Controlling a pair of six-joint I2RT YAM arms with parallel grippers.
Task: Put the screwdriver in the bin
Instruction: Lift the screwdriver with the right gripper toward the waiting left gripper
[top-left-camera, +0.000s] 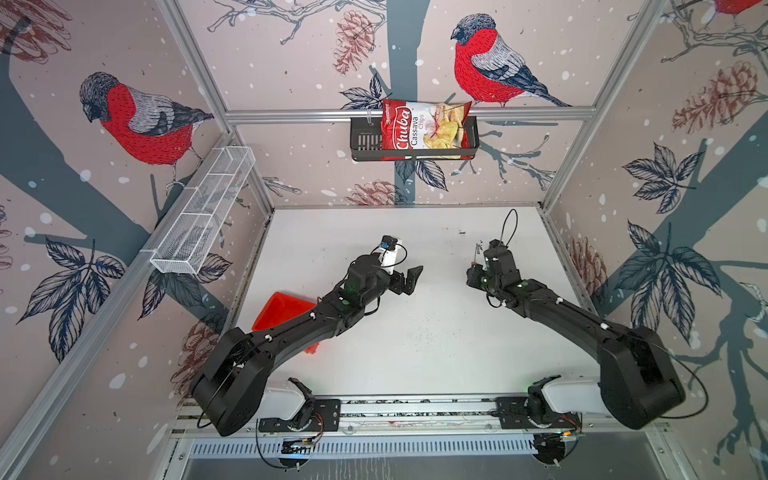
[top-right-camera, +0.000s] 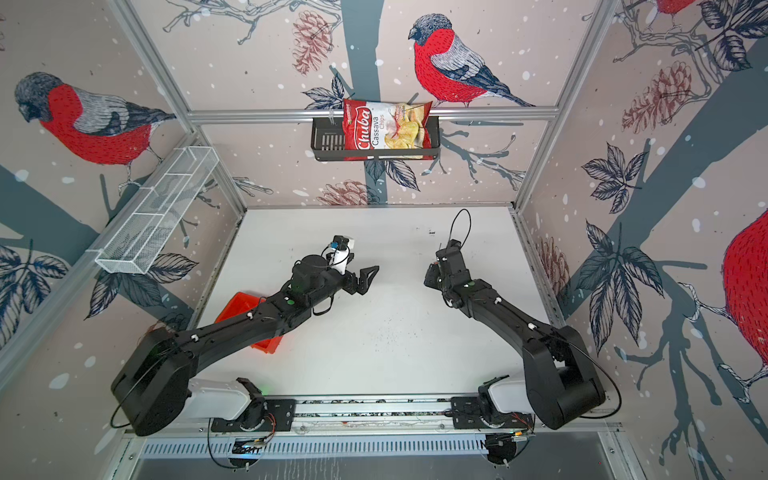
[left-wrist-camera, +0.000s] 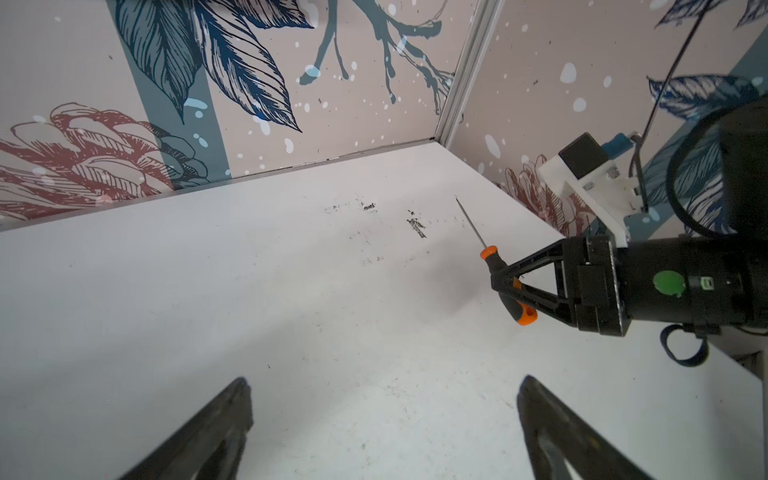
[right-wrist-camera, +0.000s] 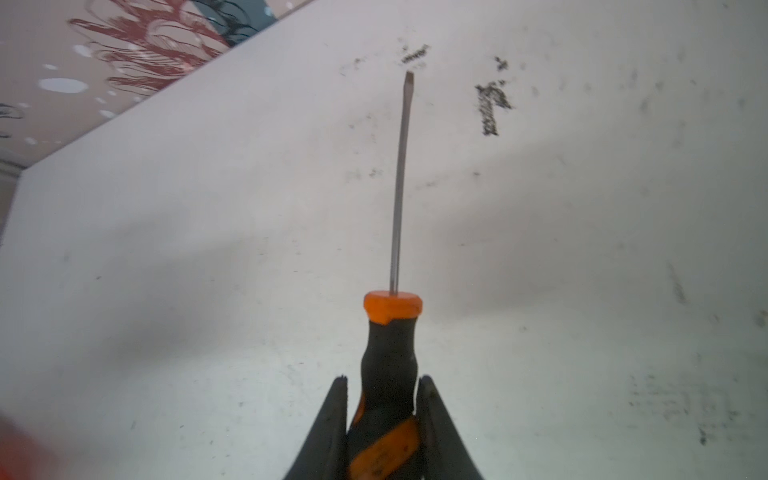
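A: Layout?
B: The bin (top-left-camera: 278, 311) is half covered by the left arm (top-left-camera: 332, 307), lower left; the left gripper (top-left-camera: 409, 276) is spread empty; the screwdriver (right-wrist-camera: 390, 349) is clamped in the right gripper (top-left-camera: 473, 275), centre right.
A: Risk?
B: Collision with that arm is feared.

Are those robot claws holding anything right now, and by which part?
The right gripper is shut on the screwdriver, gripping its orange-and-black handle; the metal shaft sticks out ahead. The left gripper is open and empty.
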